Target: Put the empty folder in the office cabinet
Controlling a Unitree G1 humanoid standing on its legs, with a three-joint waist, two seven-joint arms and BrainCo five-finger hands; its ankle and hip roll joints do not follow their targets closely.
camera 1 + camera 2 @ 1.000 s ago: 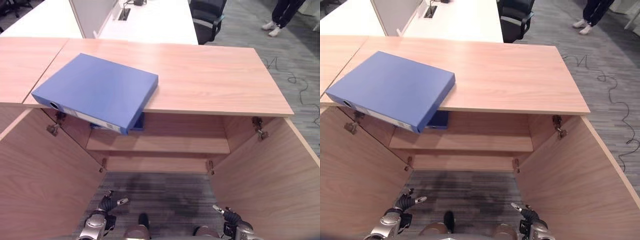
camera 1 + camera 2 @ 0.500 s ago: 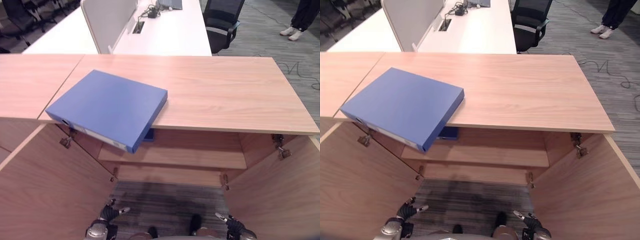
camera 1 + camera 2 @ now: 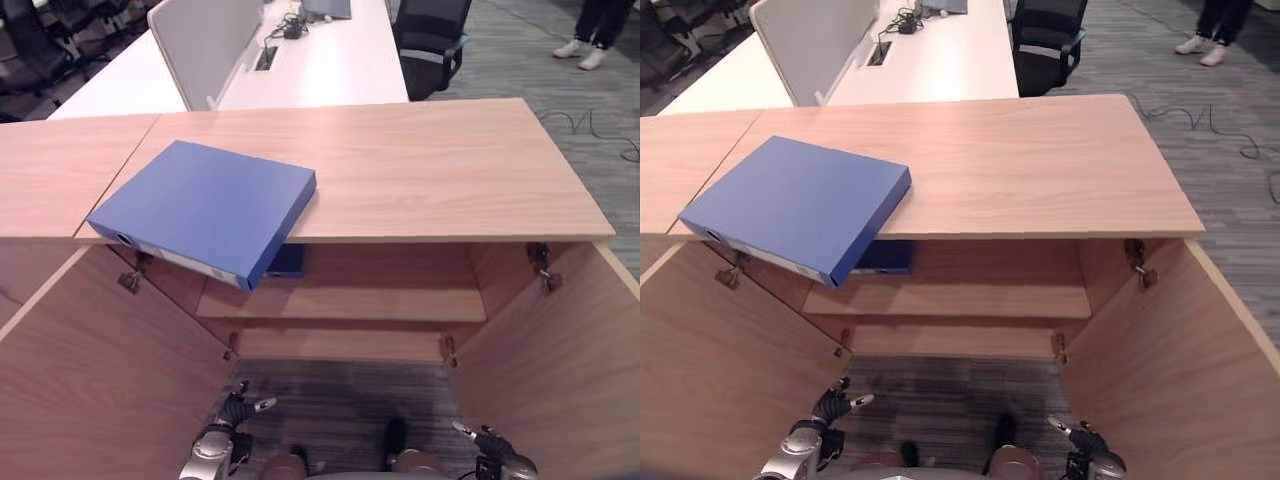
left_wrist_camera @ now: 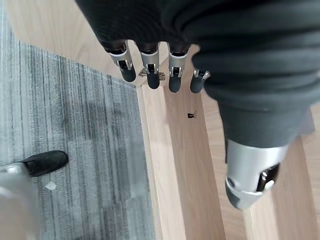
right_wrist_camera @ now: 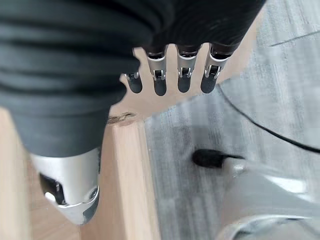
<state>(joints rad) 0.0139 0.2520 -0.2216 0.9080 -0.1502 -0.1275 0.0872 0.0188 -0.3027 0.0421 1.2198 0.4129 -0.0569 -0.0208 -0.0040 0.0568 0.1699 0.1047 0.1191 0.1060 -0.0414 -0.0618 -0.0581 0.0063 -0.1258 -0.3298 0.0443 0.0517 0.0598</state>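
A blue folder (image 3: 205, 207) lies flat on the wooden cabinet top (image 3: 430, 170), at its left front, one corner jutting over the front edge. Below, the cabinet stands open with both doors swung outward, the left door (image 3: 90, 370) and the right door (image 3: 570, 370). An inner shelf (image 3: 345, 300) shows inside, with another blue item (image 3: 288, 262) at its left back, partly hidden under the top. My left hand (image 3: 232, 412) hangs low near the floor, fingers relaxed and holding nothing. My right hand (image 3: 490, 443) also hangs low, fingers straight and holding nothing.
A second wooden cabinet top (image 3: 60, 170) adjoins on the left. Behind stand a white desk (image 3: 320, 60) with a grey divider (image 3: 205, 45) and a black chair (image 3: 430, 45). A person's legs (image 3: 600, 25) show far right on grey carpet (image 3: 345, 400).
The whole picture has shifted, so the camera has moved. Both hands stay low by the floor and the folder lies where it was.
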